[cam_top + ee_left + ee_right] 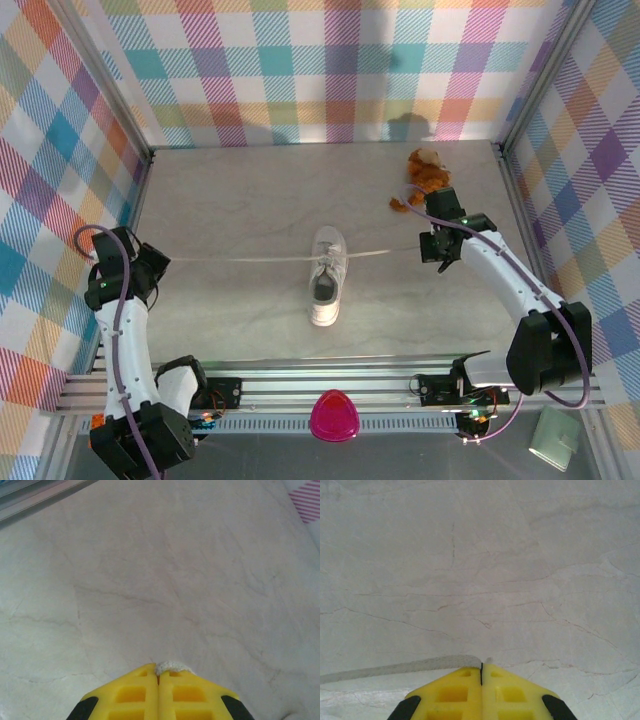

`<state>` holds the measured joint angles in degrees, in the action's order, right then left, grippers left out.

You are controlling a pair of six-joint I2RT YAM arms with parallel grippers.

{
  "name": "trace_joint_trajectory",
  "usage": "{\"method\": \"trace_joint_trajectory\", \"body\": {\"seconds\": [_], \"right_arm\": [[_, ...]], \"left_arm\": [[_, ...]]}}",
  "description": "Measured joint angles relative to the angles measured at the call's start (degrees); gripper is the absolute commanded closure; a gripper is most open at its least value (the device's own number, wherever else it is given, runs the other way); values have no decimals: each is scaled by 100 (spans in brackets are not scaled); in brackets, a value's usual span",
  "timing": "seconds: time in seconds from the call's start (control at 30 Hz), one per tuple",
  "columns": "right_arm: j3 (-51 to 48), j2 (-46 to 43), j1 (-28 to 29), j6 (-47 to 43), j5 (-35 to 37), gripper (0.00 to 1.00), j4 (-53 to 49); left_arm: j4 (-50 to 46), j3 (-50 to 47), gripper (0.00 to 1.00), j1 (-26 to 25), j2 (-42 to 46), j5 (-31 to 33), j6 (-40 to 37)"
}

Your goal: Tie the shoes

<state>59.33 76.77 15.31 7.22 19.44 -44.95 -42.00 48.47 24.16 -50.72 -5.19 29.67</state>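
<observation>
On the surface [230, 200], white sneaker [328, 275], left tool [160, 264] well left of it clamped on taut left lace [240, 259], right tool [428, 250] to its right clamped on taut right lace [375, 254].

White sneaker [327, 274], white laces [240, 260], brown-and-white plush toy [425, 176], pastel plaid walls [330, 70], grey marbled table [240, 200]

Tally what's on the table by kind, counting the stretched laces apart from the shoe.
White sneaker: 1
Stretched laces: 2, one pinched in the left gripper, one in the right gripper
Brown-and-white plush toy: 1
Total: 4
</observation>
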Motion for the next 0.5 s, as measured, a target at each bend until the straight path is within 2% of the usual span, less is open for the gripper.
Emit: {"method": "trace_joint_trajectory", "body": {"seconds": [0.27, 0.5], "right_arm": [[-538, -343, -35, 184, -278, 100, -44], [-573, -332, -232, 240, -308, 100, -66]], "left_arm": [[57, -374, 100, 505, -83, -81, 295], [221, -457, 100, 800, -352, -83, 348]]}}
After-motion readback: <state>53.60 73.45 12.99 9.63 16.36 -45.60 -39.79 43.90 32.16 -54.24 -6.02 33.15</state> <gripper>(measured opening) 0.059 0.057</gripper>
